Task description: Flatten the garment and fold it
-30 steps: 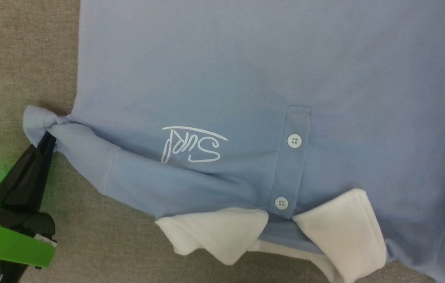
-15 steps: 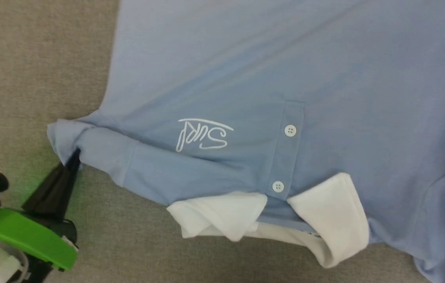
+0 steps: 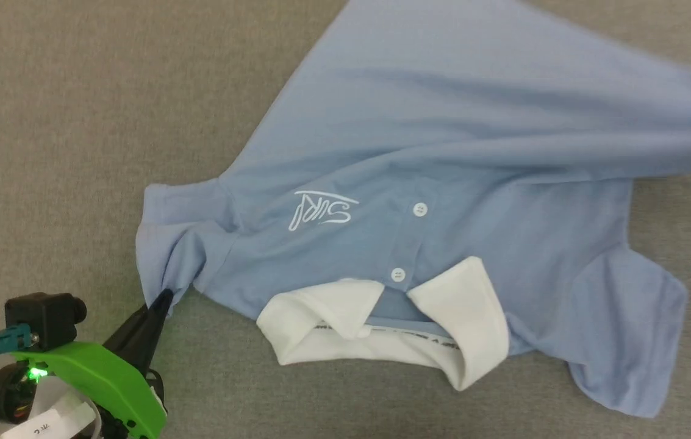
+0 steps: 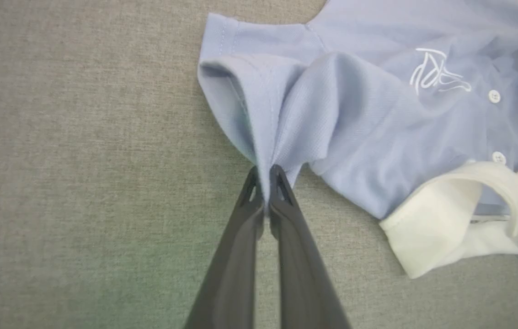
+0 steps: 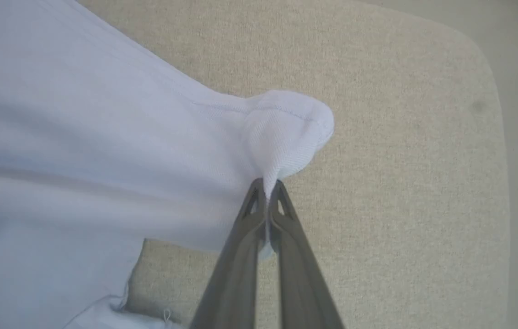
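Head view, step: flattening judged in hand. The polo shirt [image 3: 443,152] was spread front-up on a grey woven surface [image 3: 64,122], not yet flat, no fold made.
Head view, shirt pos.: the collar [image 3: 382,329] was turned twd the robot and the body was fanned away to upper right, where the cloth was blurred.
Head view, left gripper [image 3: 159,300]: was closed on the edge of the sleeve [image 3: 180,244] at the robot's left, w/ cloth bunched there.
Head view, materials: light blue fine-textured knit; thicker white collar, curled at its points; white cursive logo [image 3: 322,210]; two white buttons [image 3: 419,210] on the placket [image 3: 409,244].
Left wrist view, grip: a thin pinch of sleeve hem was clamped betw. dark tapered fingers, and pleats were seen radiating from the tips.
Right wrist view, right gripper [image 5: 267,185]: was clamped on a rounded, stitched corner of the shirt, prob. hem. The surface beneath was seen as pale, padded, w/ a rounded corner.
Next move (judged): both pinches to be drawn apart & lowered so the ridges are pulled out. Even tension needed, as slack knit sags.
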Controlling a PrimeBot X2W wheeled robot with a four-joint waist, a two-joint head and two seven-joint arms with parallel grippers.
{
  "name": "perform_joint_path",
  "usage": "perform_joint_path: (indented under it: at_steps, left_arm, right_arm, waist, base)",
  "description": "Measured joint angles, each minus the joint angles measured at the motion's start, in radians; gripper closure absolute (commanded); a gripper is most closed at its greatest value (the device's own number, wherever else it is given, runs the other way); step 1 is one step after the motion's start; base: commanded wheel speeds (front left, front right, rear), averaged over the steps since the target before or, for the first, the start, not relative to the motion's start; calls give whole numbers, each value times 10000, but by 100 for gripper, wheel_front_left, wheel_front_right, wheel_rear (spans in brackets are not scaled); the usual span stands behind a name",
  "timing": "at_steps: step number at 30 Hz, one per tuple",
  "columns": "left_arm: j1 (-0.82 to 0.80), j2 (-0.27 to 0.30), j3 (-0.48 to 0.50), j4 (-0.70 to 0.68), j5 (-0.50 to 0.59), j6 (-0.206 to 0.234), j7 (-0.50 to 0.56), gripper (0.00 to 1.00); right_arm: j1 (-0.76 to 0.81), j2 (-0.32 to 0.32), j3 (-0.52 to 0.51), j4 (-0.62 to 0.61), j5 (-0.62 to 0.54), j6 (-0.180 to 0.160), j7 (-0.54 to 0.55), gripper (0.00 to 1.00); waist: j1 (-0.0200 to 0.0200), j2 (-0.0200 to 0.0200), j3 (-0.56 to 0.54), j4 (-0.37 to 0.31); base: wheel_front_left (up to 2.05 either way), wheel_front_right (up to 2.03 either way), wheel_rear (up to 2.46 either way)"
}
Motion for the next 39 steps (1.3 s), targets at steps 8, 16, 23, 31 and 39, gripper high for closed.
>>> perform_joint_path:
  at_steps: [8, 16, 23, 31, 39]
  left_arm:
    - [23, -140, -163, 111, 12, 211, 138, 100]
    - [-2, -330, -347, 454, 12, 213, 190, 100]
    - [-8, -422, -376, 696, 10, 213, 190, 100]
    - [-13, -451, -372, 788, 10, 253, 171, 100]
    - [-110, -502, -439, 805, 10, 291, 171, 100]
  right_arm:
    - [4148, 1296, 199, -1377, 759, 0, -433, 100]
    - [6259, 2374, 1509, -715, 932, 0, -1139, 100]
    - [6185, 2690, 1386, -412, 940, 0, -2201, 0]
    - [4743, 2734, 581, -1476, 1615, 0, -4600, 0]
    - [3853, 2412, 727, -1220, 1482, 0, -6293, 0]
  waist:
    - [0, 0, -1051, -653]
    - [-1, 0, -1701, -1014]
    - [0, 0, -1954, -1038]
    - [-1, 0, -2222, -1118]
    - [-1, 0, -2327, -1040]
  base:
    - [0, 0, 0]
    - [0, 0, 0]
    - [0, 0, 0]
    - [0, 0, 0]
    - [0, 0, 0]
